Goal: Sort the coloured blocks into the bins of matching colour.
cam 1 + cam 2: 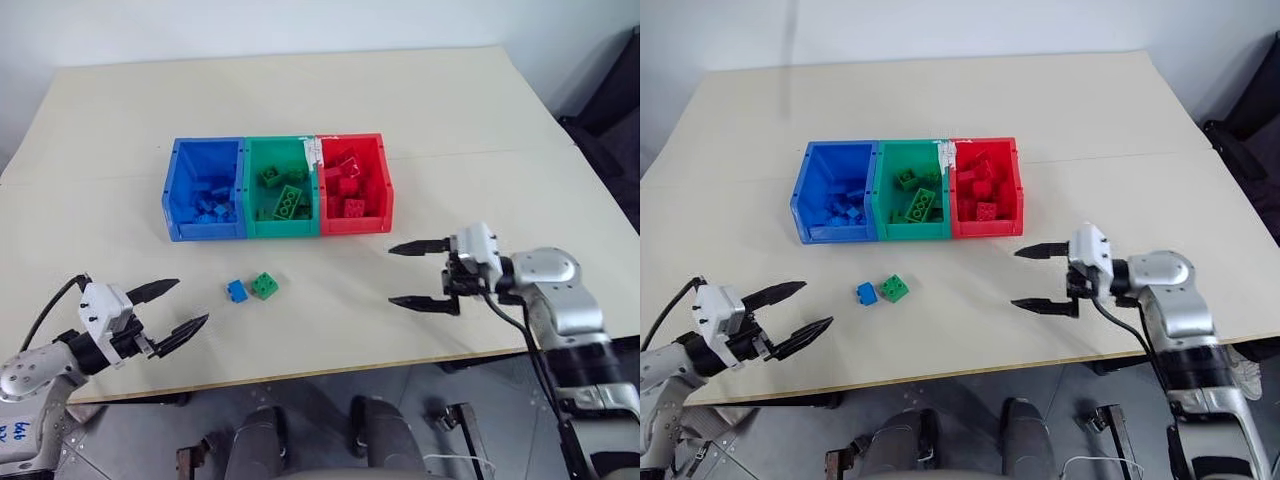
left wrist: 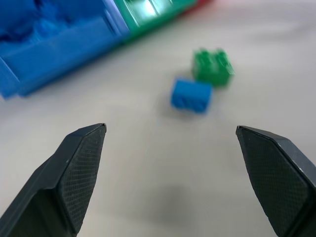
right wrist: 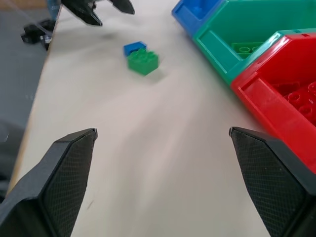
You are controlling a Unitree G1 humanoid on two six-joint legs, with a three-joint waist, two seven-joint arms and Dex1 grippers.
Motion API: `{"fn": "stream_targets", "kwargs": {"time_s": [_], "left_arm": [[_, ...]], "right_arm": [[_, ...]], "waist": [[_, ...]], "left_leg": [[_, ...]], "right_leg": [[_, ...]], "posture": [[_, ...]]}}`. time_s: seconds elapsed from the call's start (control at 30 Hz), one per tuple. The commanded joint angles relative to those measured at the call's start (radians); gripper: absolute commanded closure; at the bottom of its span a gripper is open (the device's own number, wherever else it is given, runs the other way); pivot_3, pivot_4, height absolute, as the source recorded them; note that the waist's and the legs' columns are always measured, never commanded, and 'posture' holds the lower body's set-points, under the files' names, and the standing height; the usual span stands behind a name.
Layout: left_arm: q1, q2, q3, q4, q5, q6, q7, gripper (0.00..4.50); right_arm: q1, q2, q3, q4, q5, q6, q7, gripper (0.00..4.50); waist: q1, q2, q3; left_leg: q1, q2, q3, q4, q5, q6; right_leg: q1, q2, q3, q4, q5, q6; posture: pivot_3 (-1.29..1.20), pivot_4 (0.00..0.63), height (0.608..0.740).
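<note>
Two loose blocks, one blue block (image 1: 236, 291) and one green block (image 1: 264, 285), lie before three bins (image 1: 280, 228); left tool (image 1: 168, 309) and right tool (image 1: 412, 274) gape empty.

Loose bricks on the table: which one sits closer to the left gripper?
The blue brick; it lies on the left gripper's side of the green brick, a small gap away from it.
</note>
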Motion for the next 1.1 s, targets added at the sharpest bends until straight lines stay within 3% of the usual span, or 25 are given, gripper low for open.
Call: {"fn": "stream_targets", "kwargs": {"time_s": [0.03, 0.23, 0.57, 0.73, 0.97, 1.1], "left_arm": [[0.005, 0.03, 0.043, 0.014, 0.004, -0.037, -0.04, 0.0], [-0.082, 0.037, -0.033, -0.089, 0.003, 0.041, 0.003, 0.0], [-0.388, 0.091, -0.39, -0.402, 0.077, 0.55, 0.203, 0.0], [-0.508, 0.09, -0.511, -0.425, 0.155, 0.753, 0.317, 0.0], [-0.561, 0.038, -0.561, -0.415, 0.149, 0.893, 0.357, 0.0], [-0.572, 0.02, -0.574, -0.408, 0.15, 0.901, 0.358, 0.89]], "right_arm": [[0.028, -0.016, -0.051, -0.058, 0.047, -0.045, 0.021, 0.02], [0.071, -0.011, -0.083, -0.038, 0.057, -0.078, 0.012, 0.02], [0.089, -0.001, -0.075, -0.175, 0.106, 0.003, -0.073, 0.02], [0.118, 0.013, -0.07, -0.257, 0.117, 0.024, -0.123, 0.02], [0.159, 0.024, -0.068, -0.328, 0.121, 0.039, -0.177, 0.02], [0.163, 0.025, -0.065, -0.334, 0.12, 0.038, -0.19, 0.0]], "waist": [[0.001, 0.0, 0.0], [0.01, 0.0, 0.0], [0.02, 0.0, 0.0], [0.03, 0.0, 0.0], [0.033, 0.0, 0.0], [0.033, 0.0, 0.0]], "left_leg": [[0.0, 0.0, 0.0, 0.0, 0.0, 0.0], [0.0, 0.0, 0.0, 0.001, 0.0, 0.0], [0.0, -0.001, 0.0, 0.002, 0.0, 0.0], [0.0, -0.001, 0.0, 0.003, 0.0, 0.0], [-0.001, -0.001, 0.0, 0.003, 0.0, 0.0], [-0.001, -0.001, -0.001, 0.004, 0.0, 0.0]], "right_leg": [[0.0, 0.0, 0.0, -0.001, 0.0, 0.0], [0.0, -0.001, 0.0, 0.0, 0.0, 0.0], [0.001, 0.0, 0.001, 0.002, 0.001, 0.0], [0.001, 0.0, 0.002, 0.002, 0.001, 0.0], [0.001, 0.0, 0.002, 0.001, 0.001, 0.0], [0.001, 0.0, 0.002, 0.002, 0.001, 0.0]], "posture": [[0.0, 0.15, 0.74], [0.0, 0.15, 0.74], [0.0, 0.15, 0.74], [0.0, 0.15, 0.74], [0.0, 0.15, 0.74], [0.0, 0.15, 0.74]]}}
